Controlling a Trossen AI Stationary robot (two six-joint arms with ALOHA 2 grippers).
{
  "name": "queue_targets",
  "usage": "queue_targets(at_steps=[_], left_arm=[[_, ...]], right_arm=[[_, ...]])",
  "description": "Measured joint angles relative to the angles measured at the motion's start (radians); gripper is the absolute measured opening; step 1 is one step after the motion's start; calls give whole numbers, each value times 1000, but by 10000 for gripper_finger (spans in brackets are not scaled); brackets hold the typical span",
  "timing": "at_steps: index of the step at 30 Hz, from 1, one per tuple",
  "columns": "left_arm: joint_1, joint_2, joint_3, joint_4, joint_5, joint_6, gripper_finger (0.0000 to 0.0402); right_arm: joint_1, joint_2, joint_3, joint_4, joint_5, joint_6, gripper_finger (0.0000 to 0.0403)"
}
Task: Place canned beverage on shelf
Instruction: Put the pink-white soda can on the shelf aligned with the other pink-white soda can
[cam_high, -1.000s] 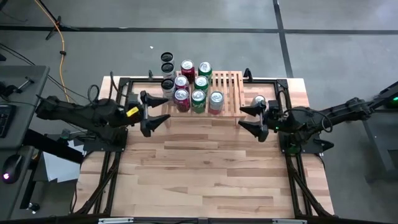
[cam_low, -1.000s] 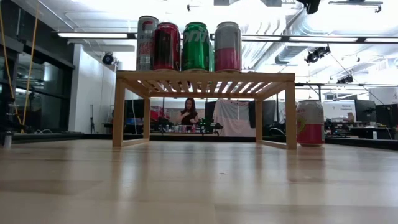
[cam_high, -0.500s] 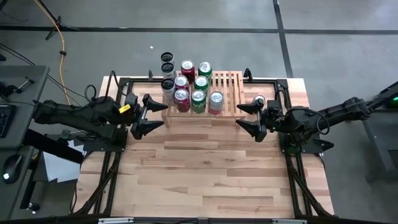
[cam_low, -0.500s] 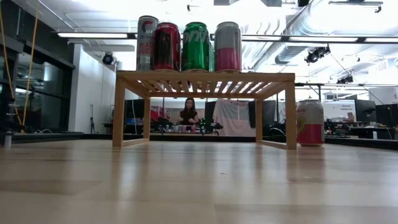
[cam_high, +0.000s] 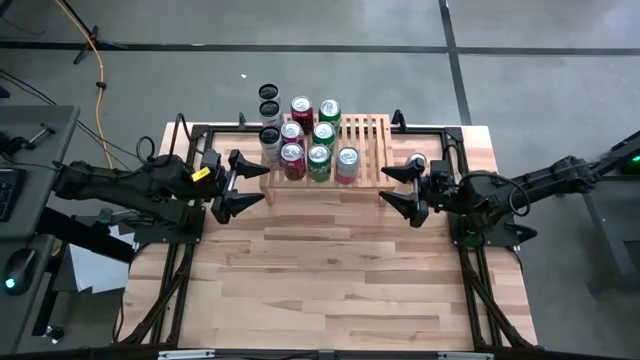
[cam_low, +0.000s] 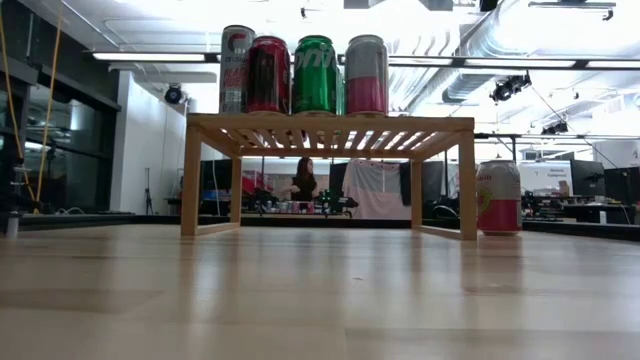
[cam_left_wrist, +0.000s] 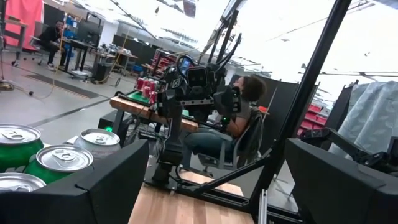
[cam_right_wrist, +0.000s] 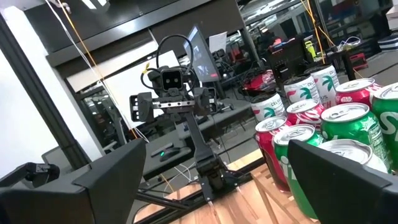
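Standing on the shelf (cam_high: 340, 148) at the table's (cam_high: 330, 270) far edge are ten cans, counted from above: three red (cam_high: 302, 107), three green (cam_high: 324, 133), one pink-sided (cam_high: 347, 158), and three slim dark-topped cans (cam_high: 268, 93) in a column at the shelf's left end. All crowd the shelf's left and middle part; the right slats are bare. An eleventh can, the loose can (cam_high: 417, 161), stands on the table just right of the shelf, by its leg; the low view shows it white with a pink band.

Both grippers hold nothing and their fingers stand wide apart. The left gripper (cam_high: 246, 181) hovers near the shelf's left end. The right gripper (cam_high: 396, 190) hovers just in front of the loose can, not touching it.

A person (cam_low: 303, 180) is in the room behind.
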Motion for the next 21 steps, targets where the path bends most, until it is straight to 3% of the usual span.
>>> queue_targets(at_steps=[21], left_arm=[[0,0,0,0,-31,12,367]], right_arm=[[0,0,0,0,2,5,378]])
